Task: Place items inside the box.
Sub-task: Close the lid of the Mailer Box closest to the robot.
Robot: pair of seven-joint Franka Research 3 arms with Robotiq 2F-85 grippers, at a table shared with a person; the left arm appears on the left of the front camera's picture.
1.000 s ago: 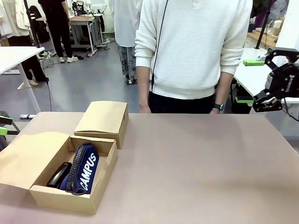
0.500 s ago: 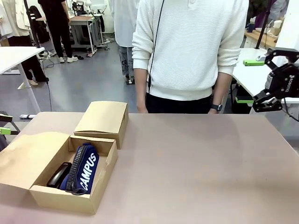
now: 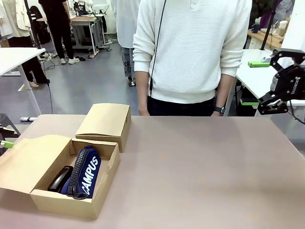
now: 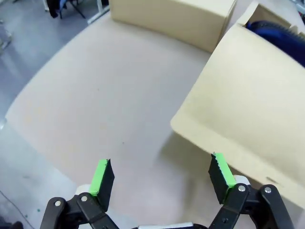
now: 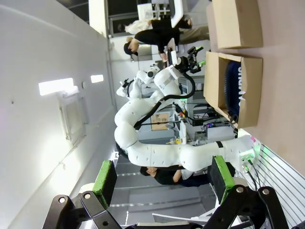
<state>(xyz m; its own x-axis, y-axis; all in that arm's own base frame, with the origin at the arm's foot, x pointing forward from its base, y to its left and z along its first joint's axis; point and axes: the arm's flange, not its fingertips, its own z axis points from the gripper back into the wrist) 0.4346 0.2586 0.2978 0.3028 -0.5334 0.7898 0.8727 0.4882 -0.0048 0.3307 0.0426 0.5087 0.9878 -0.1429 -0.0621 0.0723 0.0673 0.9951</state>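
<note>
We find the navy zip pouch (image 3: 85,171) and what looks like one stapler (image 3: 60,178) inside the box (image 3: 66,202) at 8 o'clock; both the left gripper (image 4: 162,177) and the right gripper (image 5: 163,180) are spread, empty.

Spread green-padded fingers (image 4: 102,177) above the table (image 4: 95,109), beside the open box's flap (image 4: 252,114).

In the front view the open box (image 3: 71,198) left most of the black stapler (image 3: 59,179) in view, and the navy zip pouch (image 3: 84,171) covered whatever lay under it. The picture's left edge cut the left end effector (image 3: 5,143) down to a green sliver. The person's hands (image 3: 143,112) sank behind the surface's (image 3: 200,162) far edge.
</note>
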